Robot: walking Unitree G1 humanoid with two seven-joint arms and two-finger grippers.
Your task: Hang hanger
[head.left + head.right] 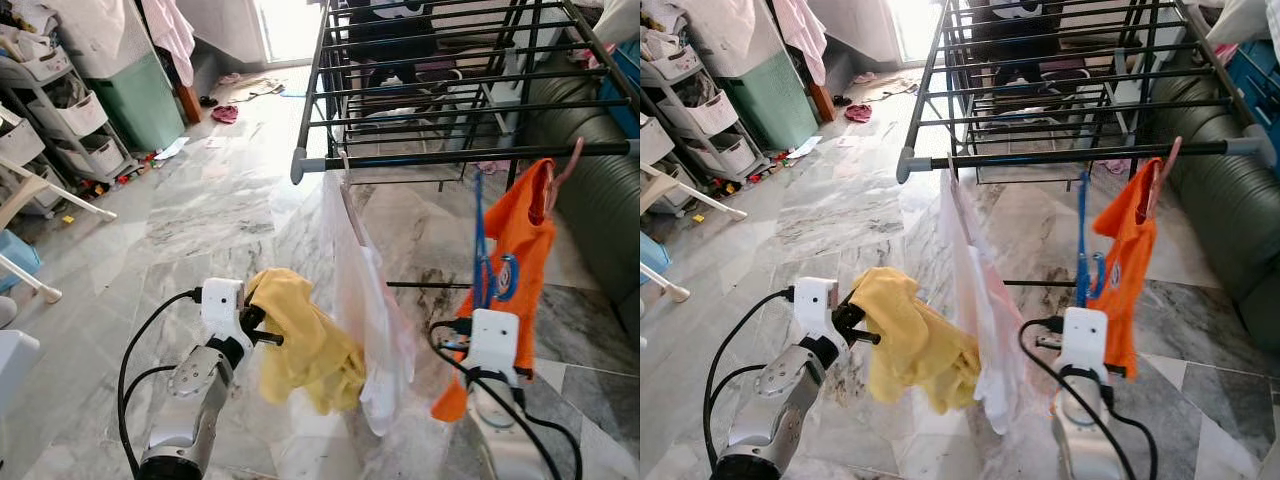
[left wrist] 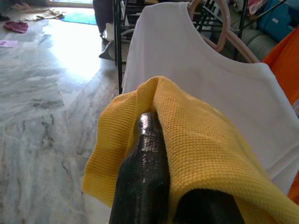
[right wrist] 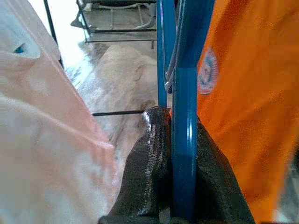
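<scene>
1. Fingers of right gripper [image 3: 180, 186] pinch blue hanger [image 3: 184, 116] upright, orange shirt [image 1: 520, 240] just beside.
2. Left gripper [image 2: 159, 186] clamps yellow cloth [image 1: 305, 345]; white shirt [image 1: 365, 300] hangs just beyond, on rack [image 1: 460, 155].

We could read no text, brand or no. anywhere. The orange knit shirt [image 3: 247, 93] hanging on the black metal drying rack [image 1: 460, 155] carried a round blue-and-white badge print [image 3: 207, 70], but its lettering, if any, was too blurred and small to make out; in the left eye view it showed just as a blue ring w/ a pale centre. The stacked white plastic storage drawers [image 1: 70, 115] bore no label we could make out.
</scene>
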